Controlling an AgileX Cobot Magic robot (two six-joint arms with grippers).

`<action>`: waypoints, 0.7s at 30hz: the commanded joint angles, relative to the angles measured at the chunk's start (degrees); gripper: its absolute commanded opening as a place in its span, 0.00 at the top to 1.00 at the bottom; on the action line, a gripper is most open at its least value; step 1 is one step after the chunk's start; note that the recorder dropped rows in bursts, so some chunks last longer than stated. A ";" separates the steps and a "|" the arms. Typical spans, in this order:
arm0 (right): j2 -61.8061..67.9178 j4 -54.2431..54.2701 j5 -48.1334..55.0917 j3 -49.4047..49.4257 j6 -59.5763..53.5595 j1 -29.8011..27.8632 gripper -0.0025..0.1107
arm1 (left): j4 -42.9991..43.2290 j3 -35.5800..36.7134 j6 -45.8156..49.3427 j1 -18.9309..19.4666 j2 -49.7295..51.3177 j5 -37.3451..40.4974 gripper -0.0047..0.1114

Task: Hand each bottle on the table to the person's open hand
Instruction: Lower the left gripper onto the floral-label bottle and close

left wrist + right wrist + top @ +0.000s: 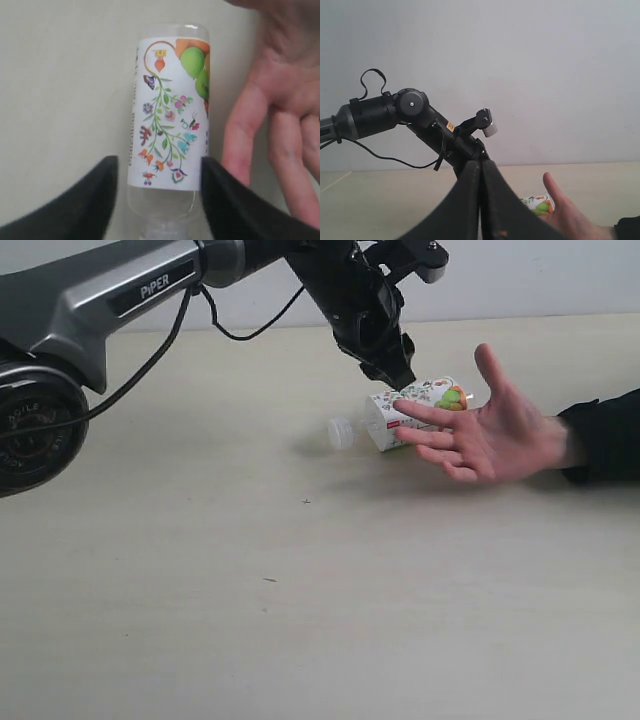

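Note:
One clear bottle with a white floral fruit label [386, 427] lies on its side on the table [300, 600], cap end pointing left. Its other end is clear of the fingers of the person's open hand [500, 435]. My left gripper [402, 382] hangs just over it. In the left wrist view this gripper [159, 161] is open, its fingers either side of the bottle [167, 115] near the neck, with a small gap on one side. The hand [280, 100] is right beside it. My right gripper [481, 165] is shut on nothing. The other bottles are out of view.
The left arm [120, 300] stretches from the left edge across the back of the table. The person's dark sleeve [605, 435] enters from the right. In the right wrist view the left arm [420, 120] stands before a pale wall.

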 commanded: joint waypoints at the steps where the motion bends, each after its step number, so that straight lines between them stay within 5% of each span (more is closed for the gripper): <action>1: -0.27 0.30 -0.15 0.26 -0.09 -0.18 0.98 | 0.59 -0.57 -0.20 -1.32 0.60 -3.90 0.32; 21: -0.27 0.28 -0.15 0.26 -0.09 -0.18 0.98 | 4.98 -0.57 -4.27 -2.64 1.32 -6.77 0.33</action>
